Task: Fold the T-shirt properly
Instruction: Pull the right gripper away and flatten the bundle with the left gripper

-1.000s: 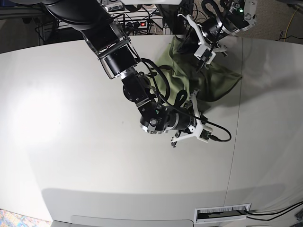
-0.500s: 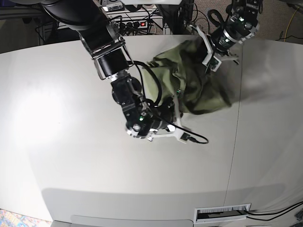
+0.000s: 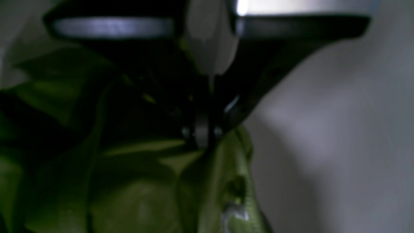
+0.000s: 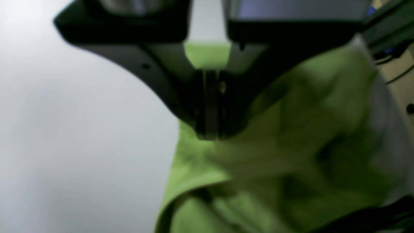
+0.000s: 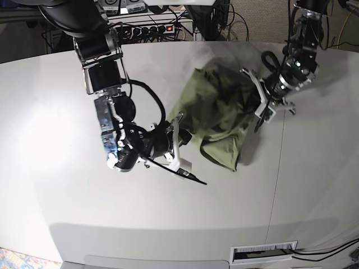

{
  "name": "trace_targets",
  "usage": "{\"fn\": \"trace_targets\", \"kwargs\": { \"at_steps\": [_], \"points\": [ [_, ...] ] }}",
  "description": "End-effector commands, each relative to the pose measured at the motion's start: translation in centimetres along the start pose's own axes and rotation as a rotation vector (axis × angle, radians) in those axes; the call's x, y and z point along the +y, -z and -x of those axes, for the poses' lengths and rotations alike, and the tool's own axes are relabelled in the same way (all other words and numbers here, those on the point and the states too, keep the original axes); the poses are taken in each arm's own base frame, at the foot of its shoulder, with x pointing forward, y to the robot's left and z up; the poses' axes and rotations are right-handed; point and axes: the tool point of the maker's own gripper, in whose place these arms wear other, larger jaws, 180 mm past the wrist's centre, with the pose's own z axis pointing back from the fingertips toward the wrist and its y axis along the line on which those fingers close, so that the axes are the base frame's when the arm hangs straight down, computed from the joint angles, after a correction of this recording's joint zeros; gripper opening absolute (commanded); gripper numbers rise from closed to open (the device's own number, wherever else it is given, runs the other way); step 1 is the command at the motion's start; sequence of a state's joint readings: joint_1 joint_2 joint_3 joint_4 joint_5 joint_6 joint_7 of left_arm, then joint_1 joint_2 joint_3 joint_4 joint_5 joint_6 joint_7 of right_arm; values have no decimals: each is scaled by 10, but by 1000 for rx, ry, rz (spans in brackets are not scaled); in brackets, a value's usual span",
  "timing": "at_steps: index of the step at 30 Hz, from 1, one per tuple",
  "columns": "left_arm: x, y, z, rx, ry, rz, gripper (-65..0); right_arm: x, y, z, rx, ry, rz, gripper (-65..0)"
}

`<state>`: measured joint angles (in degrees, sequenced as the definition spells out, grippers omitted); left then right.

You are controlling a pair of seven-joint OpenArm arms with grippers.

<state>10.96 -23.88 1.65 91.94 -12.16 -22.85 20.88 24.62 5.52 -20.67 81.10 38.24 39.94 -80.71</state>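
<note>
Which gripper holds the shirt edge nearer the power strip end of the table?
The left gripper, on the base view's right, pinching the T-shirt at its far-side edge. The right gripper grips the nearer, lower edge.

The T-shirt [image 5: 219, 109] is soft matt olive cloth, creased and rumpled. The worktop [image 5: 67, 202] looks smooth, pale and faintly sheened. The fingers [image 4: 207, 106] seem dark matt plastic, though the close views are blurred.
</note>
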Motion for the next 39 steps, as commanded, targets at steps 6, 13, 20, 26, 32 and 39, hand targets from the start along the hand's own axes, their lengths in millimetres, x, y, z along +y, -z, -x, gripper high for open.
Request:
{"fn": "trace_targets", "kwargs": {
  "at_steps": [6, 13, 20, 26, 32, 39],
  "points": [
    [56, 7, -27, -10, 102, -105, -637, -4, -13, -8, -49, -14, 1, -650],
    [85, -11, -54, 28, 172, -135, -637, -14, -18, -21, -124, -13, 47, -650],
    [48, -44, -90, 32, 120, -30, -637, -47, -27, -40, -225, -75, 234, -650],
    [-8, -52, -75, 12, 45, 86, -637, -55, -31, -48, -271, -108, 284, -650],
    [-29, -49, -80, -61, -6, 114, -588, -52, -28, -54, -279, -115, 285, -650],
    [-28, -44, -83, -100, -35, 107, -439, -52, -27, -50, -257, -109, 282, -650]
  ]
}}
